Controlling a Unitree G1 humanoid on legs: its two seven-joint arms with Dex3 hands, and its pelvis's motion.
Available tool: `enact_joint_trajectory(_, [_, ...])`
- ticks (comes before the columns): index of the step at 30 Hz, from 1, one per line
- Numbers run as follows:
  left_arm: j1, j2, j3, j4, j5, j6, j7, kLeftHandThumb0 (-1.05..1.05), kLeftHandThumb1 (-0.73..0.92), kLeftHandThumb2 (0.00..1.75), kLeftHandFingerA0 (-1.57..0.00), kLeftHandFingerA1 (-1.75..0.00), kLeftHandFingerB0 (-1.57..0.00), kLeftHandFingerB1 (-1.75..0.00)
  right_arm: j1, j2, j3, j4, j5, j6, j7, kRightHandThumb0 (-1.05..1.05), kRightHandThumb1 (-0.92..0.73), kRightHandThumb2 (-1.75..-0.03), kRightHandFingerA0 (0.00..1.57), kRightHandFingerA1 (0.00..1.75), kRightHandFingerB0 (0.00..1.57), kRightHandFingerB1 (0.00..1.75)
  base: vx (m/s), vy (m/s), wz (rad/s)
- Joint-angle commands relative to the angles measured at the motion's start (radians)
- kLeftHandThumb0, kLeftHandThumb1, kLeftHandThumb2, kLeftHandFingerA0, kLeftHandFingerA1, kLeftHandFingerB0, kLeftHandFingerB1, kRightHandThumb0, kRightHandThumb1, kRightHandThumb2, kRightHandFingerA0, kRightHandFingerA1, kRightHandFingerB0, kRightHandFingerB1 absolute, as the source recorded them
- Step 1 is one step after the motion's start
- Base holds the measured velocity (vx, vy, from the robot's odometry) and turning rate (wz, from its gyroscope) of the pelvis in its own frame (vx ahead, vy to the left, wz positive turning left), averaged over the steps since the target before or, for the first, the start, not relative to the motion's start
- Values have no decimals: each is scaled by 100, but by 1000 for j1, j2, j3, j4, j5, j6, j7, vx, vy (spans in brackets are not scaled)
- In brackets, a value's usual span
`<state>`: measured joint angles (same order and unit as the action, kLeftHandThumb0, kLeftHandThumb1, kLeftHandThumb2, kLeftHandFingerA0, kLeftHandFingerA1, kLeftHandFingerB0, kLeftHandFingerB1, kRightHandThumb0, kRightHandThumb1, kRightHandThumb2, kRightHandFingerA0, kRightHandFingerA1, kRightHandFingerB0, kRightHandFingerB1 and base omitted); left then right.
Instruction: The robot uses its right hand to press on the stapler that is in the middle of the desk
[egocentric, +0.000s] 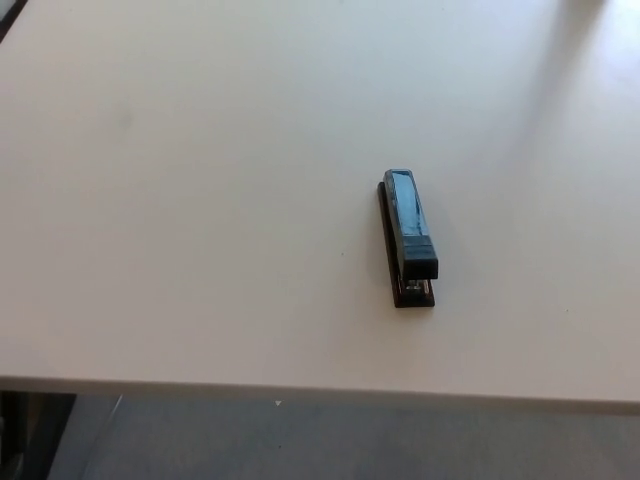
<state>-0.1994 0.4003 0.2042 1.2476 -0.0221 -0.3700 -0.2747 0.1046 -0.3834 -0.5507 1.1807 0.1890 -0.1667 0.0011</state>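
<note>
Head view check.

Op A: I see the stapler (408, 238) lying flat on the counter (180, 200), right of centre, long axis running near to far. Neither hand is in frame, so I cannot tell their state.

Op B: Risk?

Op A: I judge an off-centre press could skid or tip the narrow body toward the near edge.

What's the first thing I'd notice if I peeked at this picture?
A dark stapler would catch your eye first, lying all alone a bit right of the middle of a big pale desk. It lies lengthwise, one end toward the desk's near edge. No robot hand shows anywhere, and below the desk's edge there is grey floor and something dark at the left corner.
</note>
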Motion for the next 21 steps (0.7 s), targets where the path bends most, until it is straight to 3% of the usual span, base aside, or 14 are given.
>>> enact_joint_trajectory(1, [-12,33,-3,4,7,24,3,-69,75,105,-9,-44,-3,-37,-210,-47,274,134,-204,155,429,-30,-88,-73,33,47,20,40,0,0,0])
enact_joint_trajectory(2, [-12,33,-3,3,6,24,3,-69,75,105,-9,-44,-3,-37,-213,-48,282,137,-198,155,429,-30,-88,-73,33,47,20,40,0,0,0])
enact_joint_trajectory(3, [-15,35,-2,2,5,31,5,-68,73,104,-11,-45,-2,-37,-264,-56,332,152,-238,227,441,-66,-65,-95,2,32,5,28,0,0,0])
enact_joint_trajectory(6, [-22,38,1,5,4,37,10,-69,73,105,-11,-45,-2,-39,-344,-38,367,141,-217,256,487,-92,-81,-109,0,4,0,4,0,0,0])
enact_joint_trajectory(10, [-23,41,3,4,2,34,6,-70,74,105,-9,-44,-3,-37,-392,-10,384,133,-198,251,442,-97,-83,-109,0,0,0,1,0,0,0])
enact_joint_trajectory(17, [-29,41,1,6,1,48,-8,-71,75,106,-9,-44,-3,-36,-443,90,393,109,-137,152,350,-100,-88,-118,0,3,0,0,0,0,0])
enact_joint_trajectory(18, [-28,41,4,5,-4,49,-17,-68,92,70,-13,-30,-11,-24,-443,103,388,111,-129,140,333,-99,-88,-116,0,5,0,0,0,0,0])
enact_joint_trajectory(19, [-27,41,7,5,-8,50,-25,-68,92,70,-13,-30,-11,-24,-441,115,378,113,-119,125,319,-99,-88,-116,0,5,0,0,0,0,0])
enact_joint_trajectory(20, [-30,29,16,6,-21,63,-32,-77,76,105,-1,-38,-14,-31,-439,121,370,114,-116,108,292,-99,-89,-116,0,5,0,0,0,0,0])
enact_joint_trajectory(21, [-32,30,21,6,-26,71,-36,-77,76,105,-1,-38,-14,-31,-439,127,369,115,-117,101,282,-99,-89,-116,0,5,0,0,0,0,0])
